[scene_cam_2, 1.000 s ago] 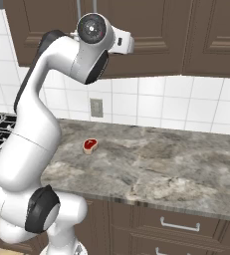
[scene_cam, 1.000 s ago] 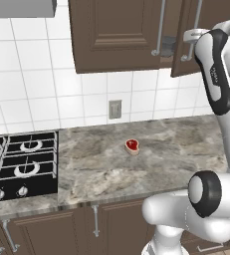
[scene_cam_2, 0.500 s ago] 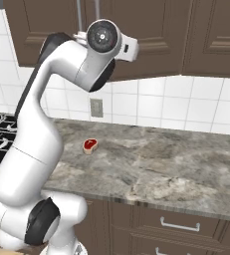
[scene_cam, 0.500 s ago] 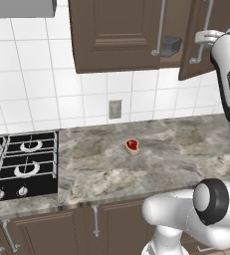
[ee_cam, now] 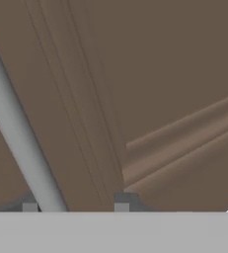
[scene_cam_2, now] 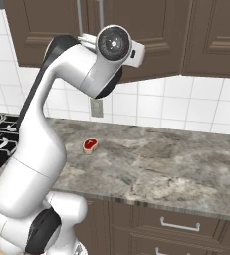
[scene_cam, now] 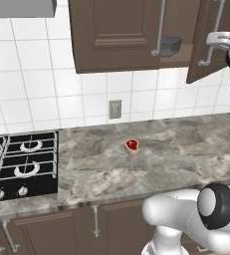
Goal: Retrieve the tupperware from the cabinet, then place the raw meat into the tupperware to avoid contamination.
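The cabinet [scene_cam: 121, 35] hangs above the counter, its right door [scene_cam: 206, 55] swung partly open. On the shelf inside sits the dark grey tupperware [scene_cam: 171, 46]. My gripper [scene_cam: 212, 44] is up at that door's long silver handle [scene_cam: 213, 30]. In the hand view the handle [ee_cam: 17, 133] runs between my fingertips [ee_cam: 30, 205], close to the left one, and the gripper [ee_cam: 76, 205] stands open around it. The raw meat [scene_cam: 132, 145] lies on the marble counter [scene_cam: 186, 149] below, seen too as the red piece [scene_cam_2: 90, 145] in the right base view.
A gas stove [scene_cam: 19, 167] takes the counter's left end. A wall socket [scene_cam: 115, 109] sits on the white tiles. Lower brown cabinets [scene_cam_2: 176, 226] run under the counter. My own arm [scene_cam_2: 61, 99] rises in front of the wall doors [scene_cam_2: 211, 35].
The right cabinet door has swung further open with my hand at its handle, and the tupperware on the shelf has come more fully into sight. The meat has not moved.
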### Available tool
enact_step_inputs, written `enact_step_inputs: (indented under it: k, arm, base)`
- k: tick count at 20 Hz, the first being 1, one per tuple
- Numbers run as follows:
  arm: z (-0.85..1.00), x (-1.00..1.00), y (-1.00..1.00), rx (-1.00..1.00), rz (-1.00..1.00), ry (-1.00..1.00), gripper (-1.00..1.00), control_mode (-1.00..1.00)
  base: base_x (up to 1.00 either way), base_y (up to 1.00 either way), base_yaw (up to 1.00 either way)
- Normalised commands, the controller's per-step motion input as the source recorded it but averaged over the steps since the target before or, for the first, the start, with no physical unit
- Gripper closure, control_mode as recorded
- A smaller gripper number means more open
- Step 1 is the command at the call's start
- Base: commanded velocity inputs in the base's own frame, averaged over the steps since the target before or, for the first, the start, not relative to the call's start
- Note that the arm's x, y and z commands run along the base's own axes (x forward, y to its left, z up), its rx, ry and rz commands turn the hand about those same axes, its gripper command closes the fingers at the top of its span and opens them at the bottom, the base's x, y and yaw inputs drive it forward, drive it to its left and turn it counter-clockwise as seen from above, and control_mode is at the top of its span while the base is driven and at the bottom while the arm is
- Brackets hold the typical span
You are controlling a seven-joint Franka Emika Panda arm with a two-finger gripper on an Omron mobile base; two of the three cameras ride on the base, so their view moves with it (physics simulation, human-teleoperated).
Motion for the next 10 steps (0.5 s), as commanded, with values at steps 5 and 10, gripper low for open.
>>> enact_step_inputs:
  k: [5,10]
  arm:
    - [0.0,-0.11,-0.92,0.07,0.02,0.01,1.0,-1.0]
    - [0.0,-0.03,-0.85,0.06,0.03,0.01,1.0,-1.0]
  base:
    - [0.0,0.0,0.0]
    - [0.0,0.0,0.0]
